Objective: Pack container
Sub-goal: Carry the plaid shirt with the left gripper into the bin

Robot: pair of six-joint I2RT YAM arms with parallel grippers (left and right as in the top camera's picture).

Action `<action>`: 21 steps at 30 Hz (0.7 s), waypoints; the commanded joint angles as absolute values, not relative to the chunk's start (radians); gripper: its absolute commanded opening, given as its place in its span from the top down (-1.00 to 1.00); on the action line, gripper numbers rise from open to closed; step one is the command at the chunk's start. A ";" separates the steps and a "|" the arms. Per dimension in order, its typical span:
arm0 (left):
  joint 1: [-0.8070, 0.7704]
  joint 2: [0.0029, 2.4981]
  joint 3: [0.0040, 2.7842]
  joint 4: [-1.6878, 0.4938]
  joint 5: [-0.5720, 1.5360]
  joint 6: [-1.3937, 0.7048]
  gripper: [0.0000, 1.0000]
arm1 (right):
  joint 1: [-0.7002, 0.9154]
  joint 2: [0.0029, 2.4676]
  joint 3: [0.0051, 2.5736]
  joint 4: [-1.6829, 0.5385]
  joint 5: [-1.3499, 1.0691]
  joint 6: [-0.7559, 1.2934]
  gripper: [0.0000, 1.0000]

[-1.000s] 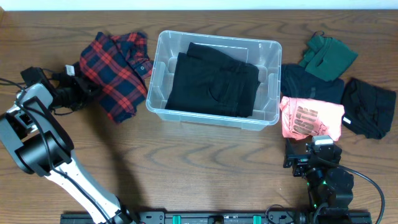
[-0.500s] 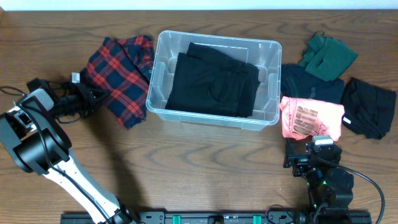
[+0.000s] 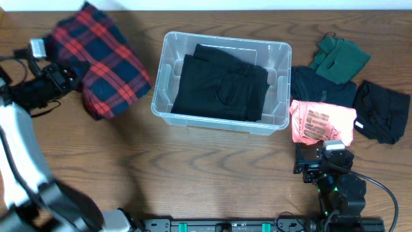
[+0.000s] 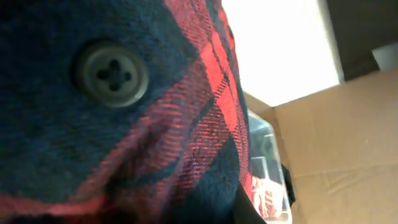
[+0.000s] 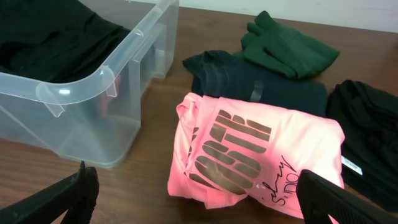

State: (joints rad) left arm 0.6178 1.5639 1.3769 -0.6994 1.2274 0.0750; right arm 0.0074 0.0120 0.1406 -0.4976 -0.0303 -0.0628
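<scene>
Flannel crowds the left and middle of my left wrist view, one dark button (image 4: 111, 73) close to the lens, because the plaid shirt (image 3: 96, 61) is bunched against my left gripper (image 3: 59, 78). The cloth hides the fingers, but from overhead the shirt looks raised off the table (image 3: 193, 167) and hanging from that gripper, so I judge it pinched tight on a fold. I hold it high so the loose tails can pass over a wall instead of dragging.

The container (image 3: 215, 122) sits at the middle of the table, to the right of the shirt and apart from it. A folded black garment (image 3: 222, 84) already covers most of its floor, so the shirt would have to land on top. The near left wall and rim are what stand in the way; trailing fabric could catch there and drape outside.

My right gripper (image 3: 320, 158) rests low at the table's near right, fingers spread wide and holding nothing. Just ahead of it lies a pink tee (image 3: 322, 121), touching a dark folded top (image 3: 318, 87) behind it. Further back is a green garment (image 3: 340, 58), and to the far right another black piece (image 3: 383, 113), all of them outside the bin and, by my reckoning, yet to be packed
</scene>
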 commanded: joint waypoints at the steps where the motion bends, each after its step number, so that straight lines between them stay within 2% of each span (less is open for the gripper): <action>1: 0.562 1.444 1.393 -0.699 1.326 0.065 0.88 | -0.001 0.007 0.138 -0.498 -0.034 -0.065 -0.99; 5: 0.434 1.352 1.393 -0.693 1.328 0.047 0.88 | -0.001 0.007 0.138 -0.498 -0.034 -0.065 -0.99; 9: 0.241 1.340 1.393 -0.630 1.328 0.047 0.88 | -0.001 0.007 0.138 -0.498 -0.034 -0.065 -0.99; 16: -0.125 1.417 1.393 -0.377 1.328 0.047 0.88 | -0.001 0.007 0.138 -0.498 -0.034 -0.065 -0.98; 21: -0.288 1.523 1.393 -0.245 1.324 0.047 0.88 | -0.001 0.007 0.138 -0.498 -0.034 -0.065 -0.98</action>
State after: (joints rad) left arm -0.2337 1.4750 1.3762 -0.2852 1.2888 0.0395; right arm 0.0074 0.0120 0.1406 -0.4976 -0.0303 -0.0628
